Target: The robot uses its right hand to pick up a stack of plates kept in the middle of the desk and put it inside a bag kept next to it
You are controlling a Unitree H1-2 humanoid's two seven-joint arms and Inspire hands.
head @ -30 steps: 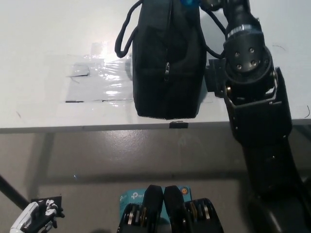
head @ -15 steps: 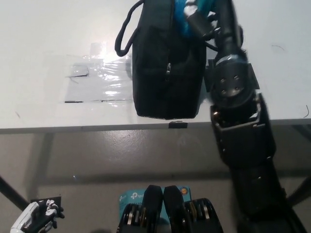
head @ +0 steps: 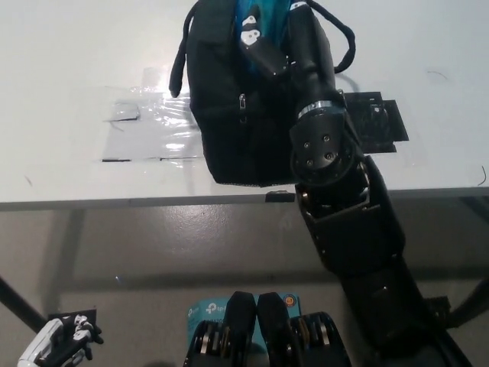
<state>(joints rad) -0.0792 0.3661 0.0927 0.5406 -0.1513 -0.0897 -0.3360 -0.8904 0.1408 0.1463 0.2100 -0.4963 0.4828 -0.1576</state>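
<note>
here the black bag (head: pixel 244 115) stands on the white desk (head: pixel 69 84), blue plates (head: pixel 256 17) showing in its open top. the right hand (head: pixel 263 46) reaches into that opening; its grip cannot be made out. the left hand (head: pixel 57 344) rests low, well below the bag, its fingers unclear.

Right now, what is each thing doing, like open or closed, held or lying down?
Bag: standing on the desk, top open.
Plates: blue, at the bag's mouth, going in.
Right hand: over the bag's opening with the plates.
Left hand: resting low, away from the desk.
</note>
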